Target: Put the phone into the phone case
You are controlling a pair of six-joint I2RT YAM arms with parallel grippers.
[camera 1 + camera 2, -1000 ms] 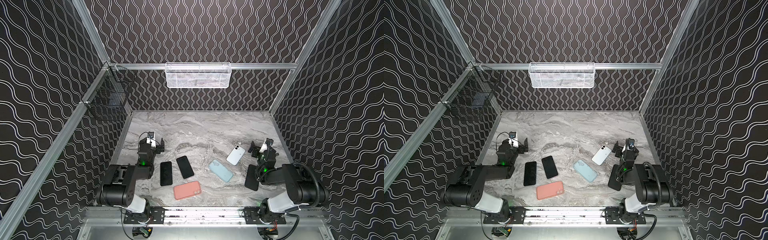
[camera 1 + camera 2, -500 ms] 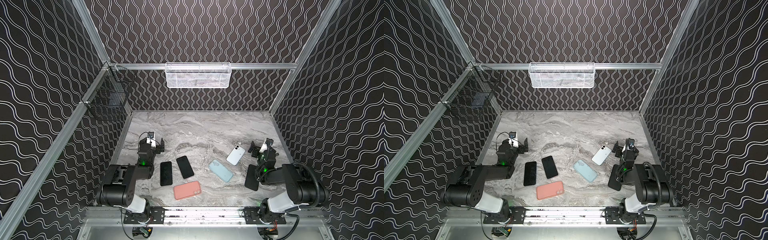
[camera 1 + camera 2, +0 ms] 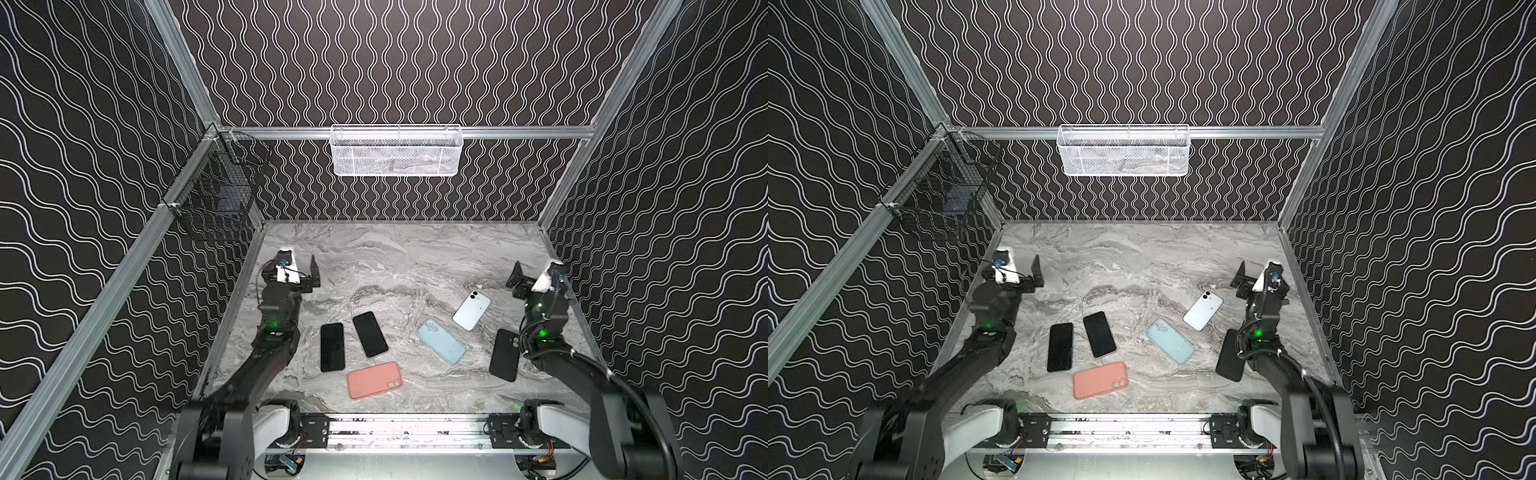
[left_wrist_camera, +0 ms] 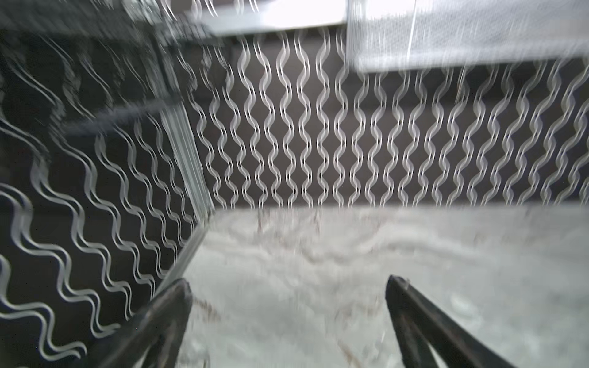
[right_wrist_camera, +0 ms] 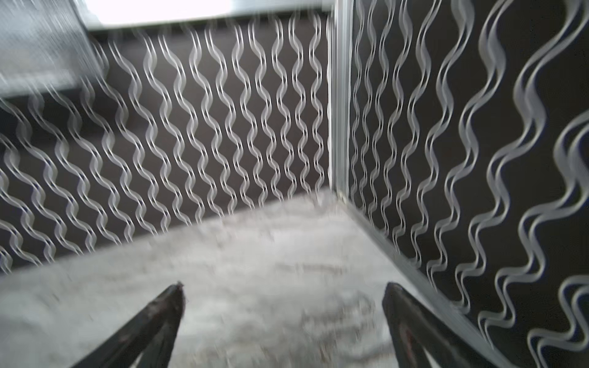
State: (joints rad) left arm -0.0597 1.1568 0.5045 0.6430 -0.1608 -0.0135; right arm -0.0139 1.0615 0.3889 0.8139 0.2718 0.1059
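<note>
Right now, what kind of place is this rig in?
Probably an enclosed lab cell for robot manipulation trials: aluminium-framed walls in wavy backdrop, left arm and right arm on a front rail, and a marble-look tabletop laid with phones and cases.

No text, label, brand, number or sign can be read in any view; the phones and cases show no legible marking.

High stereo pair, wrist views face wall
</note>
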